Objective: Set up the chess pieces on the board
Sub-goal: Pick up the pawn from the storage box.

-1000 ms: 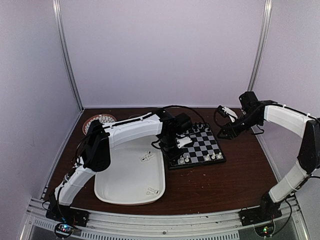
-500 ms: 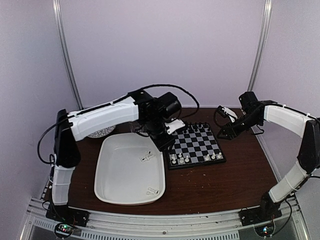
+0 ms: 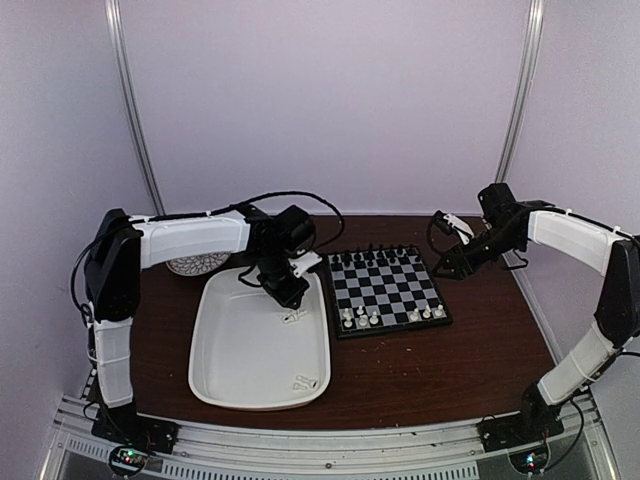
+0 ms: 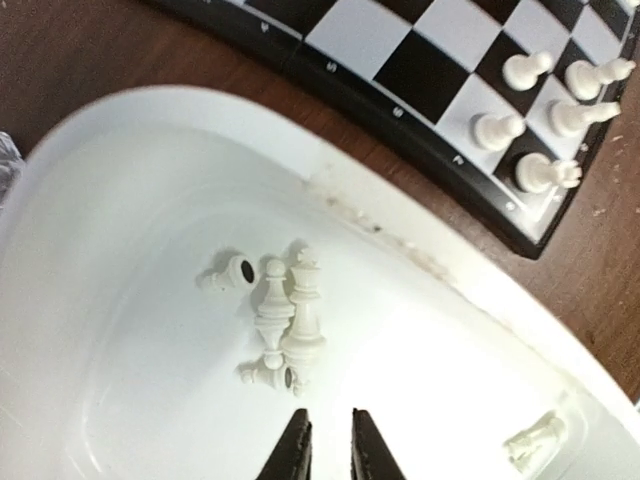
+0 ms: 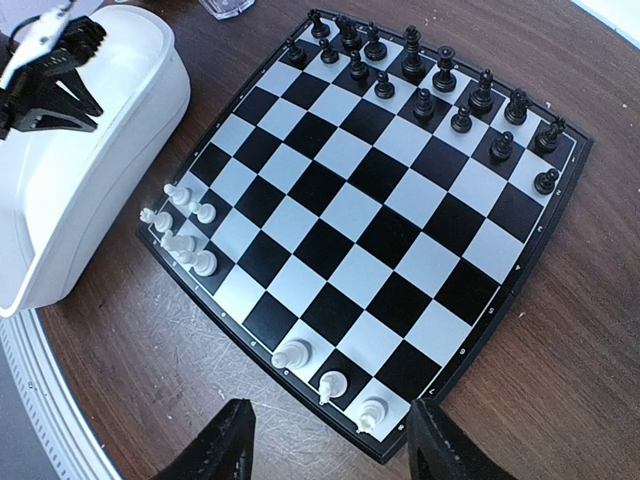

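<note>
The board (image 3: 392,292) lies right of centre, with black chessmen (image 3: 375,256) along its far rows. Several white chess pieces (image 3: 360,318) stand at its near-left corner, and three more (image 3: 426,314) near its near-right corner. The white tray (image 3: 215,340) holds loose white pieces (image 3: 293,317), with others (image 3: 305,382) nearer the front. My left gripper (image 3: 290,298) hovers over the tray. In its wrist view the left gripper (image 4: 330,425) is empty, its jaws a narrow gap apart, just short of a lying cluster (image 4: 285,315). My right gripper (image 5: 335,445) is open wide and empty, above the board's edge (image 5: 460,400).
A round patterned dish (image 3: 197,264) sits at the back left behind the left arm. A clear container (image 5: 225,8) stands beyond the board's far corner. A few more white pieces lie by the tray wall. Enclosure walls surround the table.
My left arm has swung left and back from the board's near-left corner to above the tray. The right arm has not moved.
</note>
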{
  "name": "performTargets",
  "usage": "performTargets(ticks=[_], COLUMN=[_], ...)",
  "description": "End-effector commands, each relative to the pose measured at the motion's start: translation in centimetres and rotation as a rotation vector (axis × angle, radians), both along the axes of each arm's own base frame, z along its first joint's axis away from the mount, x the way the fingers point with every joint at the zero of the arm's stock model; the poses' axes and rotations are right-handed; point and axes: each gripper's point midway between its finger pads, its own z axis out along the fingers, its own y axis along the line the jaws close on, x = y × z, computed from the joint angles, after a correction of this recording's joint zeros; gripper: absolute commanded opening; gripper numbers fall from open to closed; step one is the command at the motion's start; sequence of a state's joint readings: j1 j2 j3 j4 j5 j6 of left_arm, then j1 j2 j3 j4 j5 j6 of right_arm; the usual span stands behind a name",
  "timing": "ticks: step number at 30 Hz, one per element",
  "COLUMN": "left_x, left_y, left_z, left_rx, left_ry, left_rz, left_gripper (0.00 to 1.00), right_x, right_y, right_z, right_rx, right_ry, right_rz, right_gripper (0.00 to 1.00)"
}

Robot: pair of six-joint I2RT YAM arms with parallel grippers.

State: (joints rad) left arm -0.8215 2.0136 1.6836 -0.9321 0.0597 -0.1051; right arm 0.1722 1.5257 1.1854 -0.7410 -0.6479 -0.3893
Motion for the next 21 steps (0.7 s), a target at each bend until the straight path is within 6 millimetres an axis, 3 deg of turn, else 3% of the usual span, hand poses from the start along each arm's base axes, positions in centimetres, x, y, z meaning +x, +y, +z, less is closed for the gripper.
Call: performTargets(ticks=[1,6,15,21], left_x=[0.5,1.2,0.2,0.4], left_y=[-1.2,-0.4,0.3,0.8], left_z=[-1.2,-2.9,-5.1,-5.8], left_rx=[-0.049,-0.012,0.024,0.033], left_ry=[0.011,0.027,0.076,0.045], left_rz=[0.007,0.025,0.01,0.022], left_gripper=[0.17,0.18,0.18,0.28], right_x=[-0.4,-0.3,-0.3,-0.4], right_y=[-0.1,-0.1,-0.2,-0.2], right_z=[0.4,0.3,0.2,0.1], right_rx=[0.011,0.005,0.003,0.003], right_ry=[-0.009,-0.008,-0.005,-0.001], right_rz=[0.004,0.002,0.0,0.001], right_gripper=[0.56,0.56,0.56,0.56])
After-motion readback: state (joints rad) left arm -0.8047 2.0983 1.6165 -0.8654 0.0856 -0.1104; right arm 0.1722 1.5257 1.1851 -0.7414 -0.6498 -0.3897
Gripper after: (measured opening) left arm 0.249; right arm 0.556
